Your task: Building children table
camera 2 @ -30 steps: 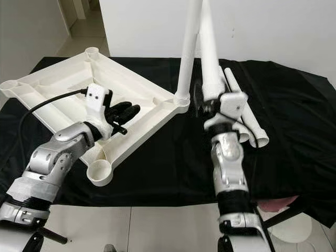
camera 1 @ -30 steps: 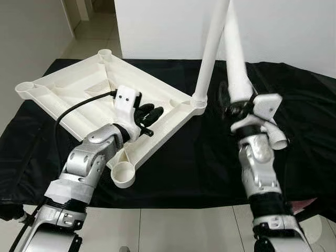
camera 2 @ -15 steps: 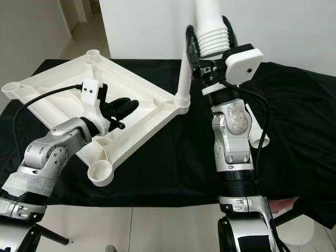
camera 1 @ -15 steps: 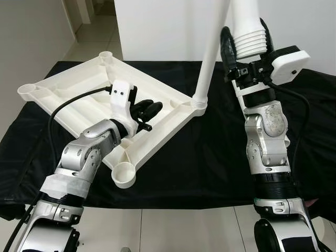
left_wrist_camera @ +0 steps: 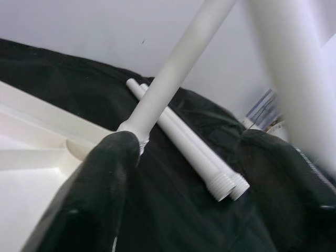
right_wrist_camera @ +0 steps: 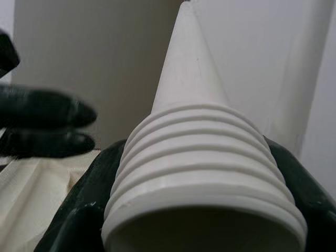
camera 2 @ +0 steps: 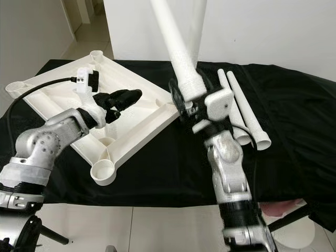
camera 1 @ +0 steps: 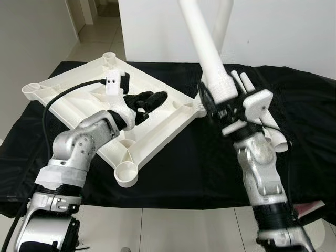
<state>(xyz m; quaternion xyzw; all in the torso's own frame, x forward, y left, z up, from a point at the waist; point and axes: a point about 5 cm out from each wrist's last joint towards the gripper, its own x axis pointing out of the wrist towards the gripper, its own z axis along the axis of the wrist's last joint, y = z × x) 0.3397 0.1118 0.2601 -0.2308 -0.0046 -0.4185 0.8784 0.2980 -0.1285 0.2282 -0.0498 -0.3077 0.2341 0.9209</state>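
The white tabletop (camera 1: 79,89) lies upside down on a black cloth. One white leg (camera 1: 224,16) stands upright in its right corner socket (camera 1: 198,104). My right gripper (camera 1: 220,105) is shut on a second leg (camera 1: 202,47) just above its threaded end (right_wrist_camera: 199,173). This leg tilts up and to the left, close in front of the standing one. My left gripper (camera 1: 153,98) hovers over the tabletop's ribbed underside, open, with nothing between its fingers (left_wrist_camera: 89,199). Two spare legs (camera 2: 244,110) lie side by side on the cloth to the right.
Open sockets show at the tabletop's near corner (camera 1: 126,175), left corner (camera 1: 32,89) and far corner (camera 1: 110,55). The black cloth (camera 1: 189,163) covers a low surface that ends near my legs. A white wall stands behind, with tiled floor in front.
My right arm has swung the held leg down from high up. It now tilts left, with its threaded end low beside the mounted leg. The left gripper shifted slightly up and right.
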